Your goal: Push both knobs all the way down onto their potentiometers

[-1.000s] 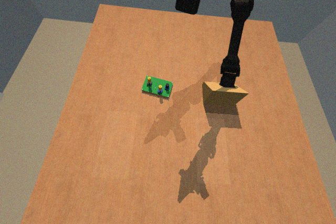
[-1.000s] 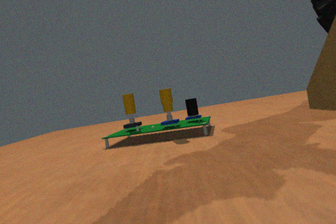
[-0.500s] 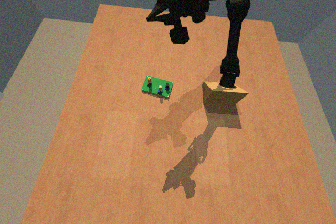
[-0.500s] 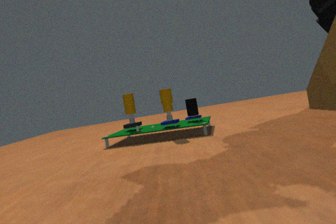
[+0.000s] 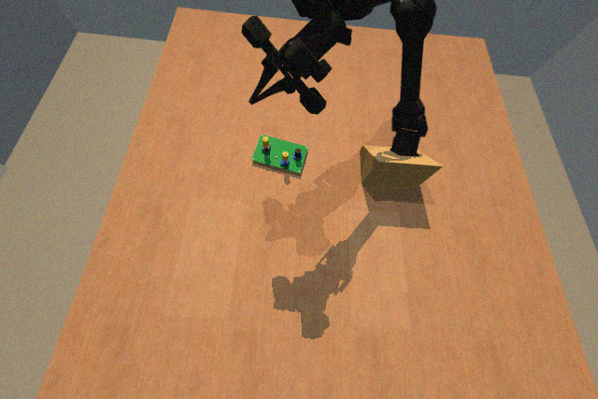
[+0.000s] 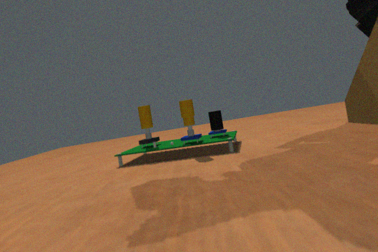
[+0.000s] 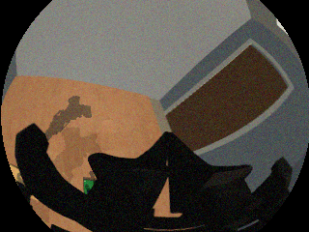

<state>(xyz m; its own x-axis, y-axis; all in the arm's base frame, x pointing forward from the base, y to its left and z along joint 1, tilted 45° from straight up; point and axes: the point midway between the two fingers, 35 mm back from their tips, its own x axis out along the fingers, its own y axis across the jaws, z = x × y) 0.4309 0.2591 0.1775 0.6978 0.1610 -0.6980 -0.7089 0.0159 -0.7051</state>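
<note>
A green circuit board [image 5: 275, 155] [image 6: 170, 144] stands on short legs on the table. Two yellow knobs, a left one [image 5: 265, 139] [image 6: 144, 117] and a middle one [image 5: 285, 155] [image 6: 186, 112], sit high on bare shafts. A black knob [image 5: 297, 151] [image 6: 215, 120] sits low against its blue potentiometer. My gripper [image 5: 251, 100] is shut on nothing and hangs high above the table, behind and above the board, with its fingers pointing down to the left. In the wrist view the shut fingers [image 7: 169, 184] fill the lower part and only a sliver of the board [image 7: 88, 186] shows.
The arm's tan base block [image 5: 395, 167] [image 6: 363, 90] stands to the right of the board. The arm's shadows lie on the wooden table [image 5: 192, 263] in front of the board.
</note>
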